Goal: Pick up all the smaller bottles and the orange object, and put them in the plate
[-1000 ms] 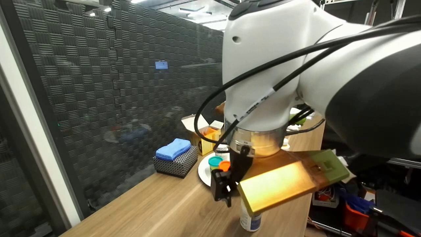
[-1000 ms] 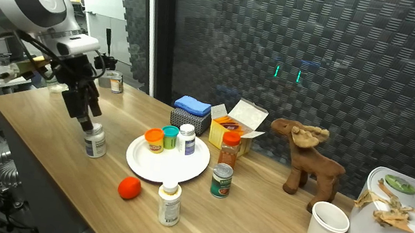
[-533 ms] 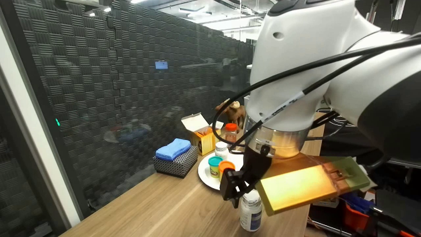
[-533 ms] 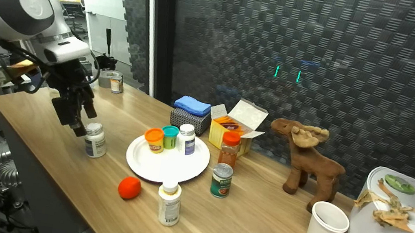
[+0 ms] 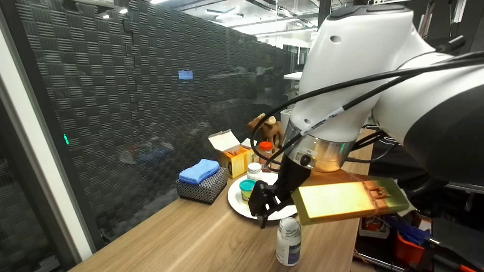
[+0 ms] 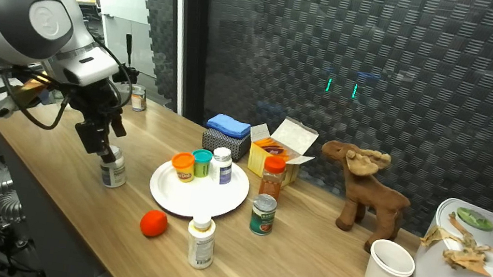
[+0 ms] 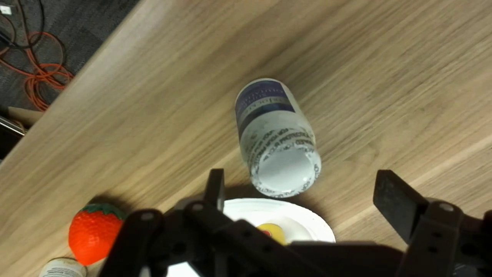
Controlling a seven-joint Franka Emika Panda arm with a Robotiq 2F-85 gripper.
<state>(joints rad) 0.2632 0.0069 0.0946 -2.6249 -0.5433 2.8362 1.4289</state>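
Observation:
My gripper (image 7: 301, 188) is open and empty. In the wrist view a white bottle with a purple label (image 7: 267, 102) stands on the table, its white cap between and beyond the fingertips. In an exterior view the gripper (image 6: 112, 144) overlaps that bottle (image 6: 114, 174); contact cannot be told. The white plate (image 6: 190, 201) holds an orange-lidded tub (image 6: 183, 167), a teal-lidded tub (image 6: 201, 163) and a white bottle (image 6: 222, 169). An orange-red strawberry-shaped object (image 6: 153, 223) and another white bottle (image 6: 201, 246) stand in front of the plate; the object also shows in the wrist view (image 7: 94, 234).
A red-capped jar (image 6: 272, 181) and a green can (image 6: 262, 216) stand beside the plate. Behind are a blue sponge (image 6: 229, 125) on a dark box, an open yellow box (image 6: 259, 160) and a toy moose (image 6: 368, 191). Paper cups (image 6: 388, 269) stand further right.
The gripper turned a little but hardly shifted near the purple-labelled bottle, with the arm swinging accordingly. The bottle and the things on the plate stay where they were.

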